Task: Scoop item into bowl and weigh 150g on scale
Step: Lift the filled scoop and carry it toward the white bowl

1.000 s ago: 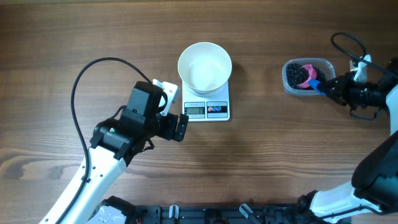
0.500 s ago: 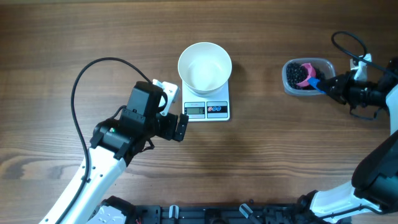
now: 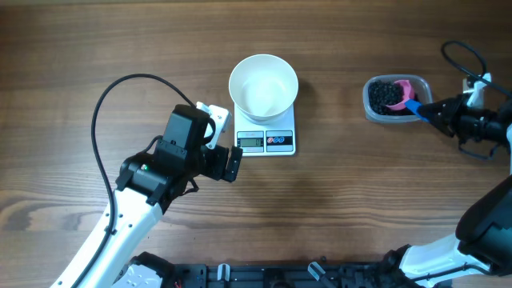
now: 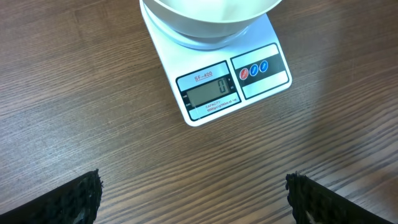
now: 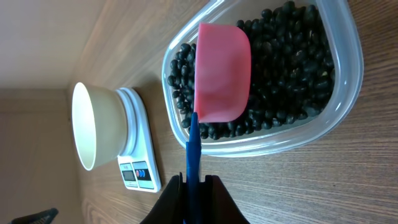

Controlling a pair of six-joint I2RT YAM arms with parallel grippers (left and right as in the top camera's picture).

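Between the fingers of the right pincer [image 5: 193, 182], shut tight, sits the thin blue handle [image 5: 193, 146] of a small pink plastic scoop [image 5: 222, 71]. Just ahead, the scoop lies on tiny round black beans [image 5: 286, 56] in a clear plastic tub [image 5: 341, 93]. Well beyond it, a round white bowl [image 3: 263, 85] stands on a flat white kitchen scale [image 3: 266, 142] (display showing zero). The left pincer [image 4: 196, 199] gapes wide and empty above the wooden bench [image 3: 336, 200], with the scale just ahead.

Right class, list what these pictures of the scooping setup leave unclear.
Overhead: the display on the scale is too small to read.
Left wrist: the bowl is cut off by the top edge; the left gripper shows only fingertips at the bottom edge.
Right wrist: the pink scoop covers the beans beneath it; the right gripper is cut by the bottom edge.
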